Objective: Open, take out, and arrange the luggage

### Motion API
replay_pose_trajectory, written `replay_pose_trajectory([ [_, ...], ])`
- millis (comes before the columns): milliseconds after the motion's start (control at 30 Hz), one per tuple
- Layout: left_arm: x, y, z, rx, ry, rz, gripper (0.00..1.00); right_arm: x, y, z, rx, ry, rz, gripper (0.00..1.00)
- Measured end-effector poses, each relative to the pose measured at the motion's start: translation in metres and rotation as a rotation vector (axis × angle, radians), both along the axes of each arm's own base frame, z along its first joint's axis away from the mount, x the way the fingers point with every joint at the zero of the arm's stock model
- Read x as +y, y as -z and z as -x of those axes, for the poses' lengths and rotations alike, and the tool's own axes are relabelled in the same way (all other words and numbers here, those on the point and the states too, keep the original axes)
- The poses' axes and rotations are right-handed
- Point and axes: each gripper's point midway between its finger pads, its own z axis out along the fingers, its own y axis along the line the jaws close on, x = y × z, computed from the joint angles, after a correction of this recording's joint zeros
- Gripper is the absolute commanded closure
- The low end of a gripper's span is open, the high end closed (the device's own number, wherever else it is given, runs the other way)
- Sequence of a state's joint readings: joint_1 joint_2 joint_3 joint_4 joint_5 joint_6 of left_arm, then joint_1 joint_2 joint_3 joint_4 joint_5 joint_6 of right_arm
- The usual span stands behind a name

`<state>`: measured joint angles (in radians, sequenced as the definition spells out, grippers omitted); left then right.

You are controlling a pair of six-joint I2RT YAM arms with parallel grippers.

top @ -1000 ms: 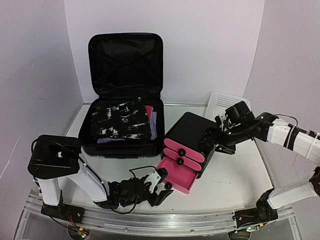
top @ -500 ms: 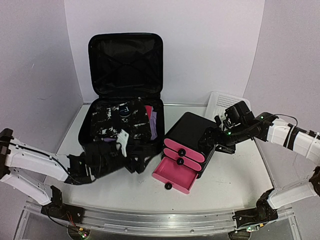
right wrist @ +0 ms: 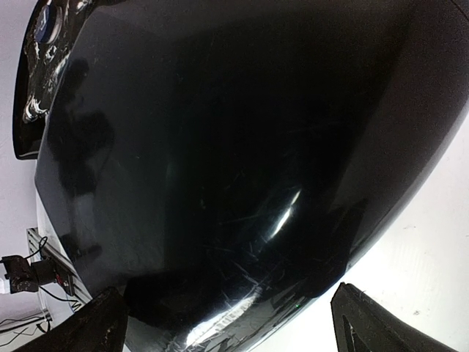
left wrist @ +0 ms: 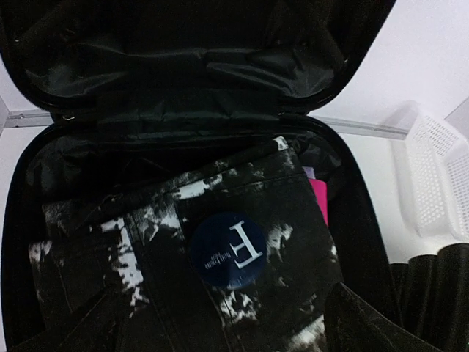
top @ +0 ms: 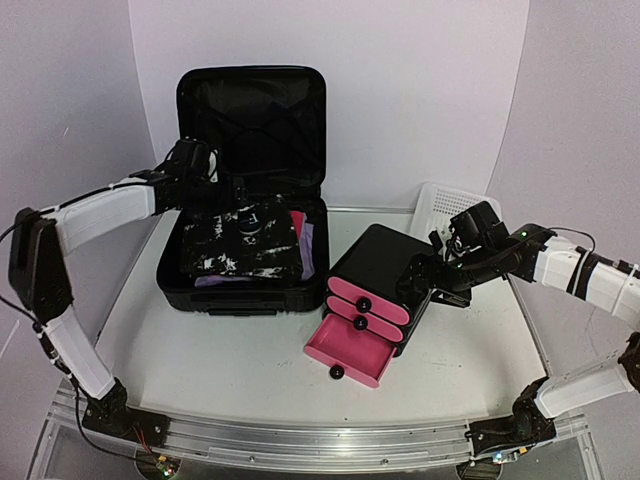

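A: Since the luggage (top: 250,180) sits open at the rear left of the table (top: 250,350), lid upright against the back wall, what's round it?

B: A drawer box (top: 375,265) to its right, near but apart, with the bottom drawer (top: 350,352) pulled out toward the near edge. Behind the box, a white basket (top: 445,205) by the wall.

A: Anything in the way?

B: Over the luggage's rear left corner, in front of the lid, hangs the left gripper (top: 218,180). Released: fingers (left wrist: 69,334) spread wide, nothing between them. At the box's right rear, the right gripper (top: 428,272); its arm crosses in front of the basket.

A: Right one grasping?

B: No. Fingers (right wrist: 95,326) spread wide, the box's black top close before them. Whether they touch the box, cannot tell.

A: What does the left wrist add?

B: The packing. Black-and-white cloth (left wrist: 132,257) fills the base, a round blue tag (left wrist: 229,253) marked "F" lies on it, and a pink item (left wrist: 319,202) sits at its right edge. From above the letter is barely legible, but a purple item (top: 307,240) shows beside the pink. The right wrist gives mostly glossy black.
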<state>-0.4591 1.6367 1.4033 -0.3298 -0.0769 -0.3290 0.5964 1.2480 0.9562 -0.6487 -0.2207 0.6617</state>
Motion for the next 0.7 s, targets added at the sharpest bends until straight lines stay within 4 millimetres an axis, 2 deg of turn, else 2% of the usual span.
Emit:
replay_pose_trajectory([
  [67, -0.006, 0.019, -0.02, 0.074, 0.015, -0.05, 0.09, 0.0, 0.0, 0.0, 0.001, 0.0, 0.001, 0.02],
  [133, -0.013, 0.042, -0.029, 0.145, 0.036, -0.098, 0.1, 0.0, 0.0, 0.0, 0.002, 0.001, 0.002, 0.02],
  [233, -0.016, 0.08, -0.032, 0.255, 0.06, -0.174, 0.12, -0.001, 0.0, 0.0, 0.003, 0.001, 0.004, 0.02],
  [333, -0.015, 0.101, -0.027, 0.325, 0.076, -0.227, 0.13, -0.001, 0.0, 0.0, 0.003, 0.002, 0.005, 0.02],
  [400, -0.014, 0.106, -0.026, 0.347, 0.083, -0.248, 0.15, -0.001, -0.001, 0.0, 0.003, 0.002, 0.005, 0.02],
  [700, -0.023, 0.1, -0.047, 0.313, 0.113, -0.275, 0.26, -0.001, 0.0, 0.001, 0.009, 0.002, 0.008, 0.02],
])
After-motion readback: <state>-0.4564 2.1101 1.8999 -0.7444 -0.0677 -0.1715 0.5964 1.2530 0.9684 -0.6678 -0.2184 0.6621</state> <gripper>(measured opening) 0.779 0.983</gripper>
